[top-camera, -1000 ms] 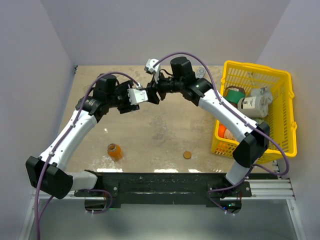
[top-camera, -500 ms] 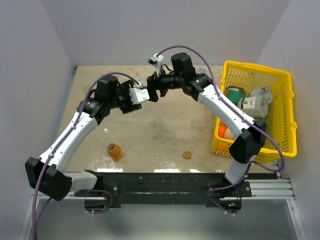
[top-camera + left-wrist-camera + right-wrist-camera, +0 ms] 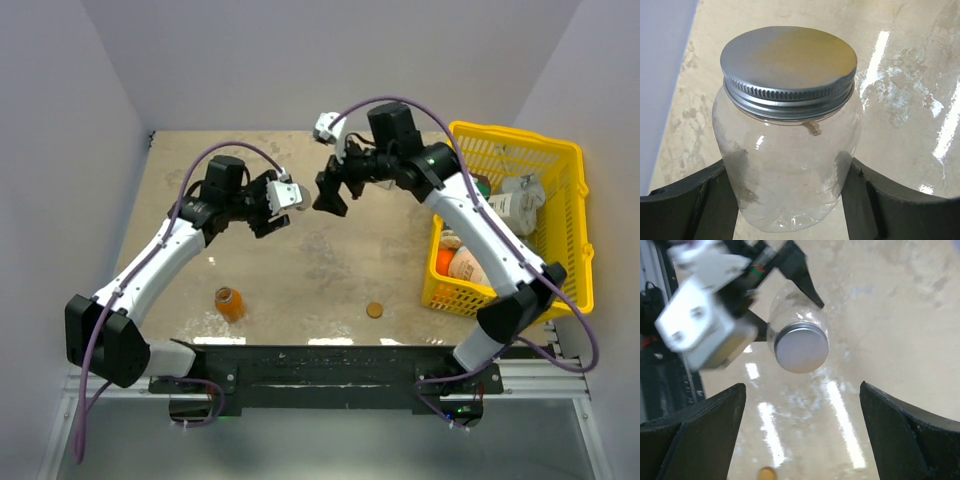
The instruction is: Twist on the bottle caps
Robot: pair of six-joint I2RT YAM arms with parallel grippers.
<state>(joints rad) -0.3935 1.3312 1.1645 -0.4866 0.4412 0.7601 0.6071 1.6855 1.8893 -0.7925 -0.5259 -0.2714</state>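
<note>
My left gripper (image 3: 792,200) is shut on the clear bottle (image 3: 790,170), one finger on each side of its lower body, holding it above the table. The silver-grey cap (image 3: 789,62) sits on the bottle's neck. In the right wrist view the same capped bottle (image 3: 801,347) faces my right gripper (image 3: 802,440), which is wide open and apart from it, with nothing between its fingers. The orange bottle (image 3: 230,303) stands uncapped near the front left of the table. The brownish-orange cap (image 3: 374,310) lies flat near the front centre.
A yellow basket (image 3: 570,230) stands at the right edge and holds a green-lidded container, a white container and some orange items. Both arms meet above the back middle of the table (image 3: 320,270). Grey walls close in the left, back and right sides.
My right gripper has opened wide and drawn back to the right, off the silver cap. The left gripper still holds the clear bottle and has shifted slightly right.
</note>
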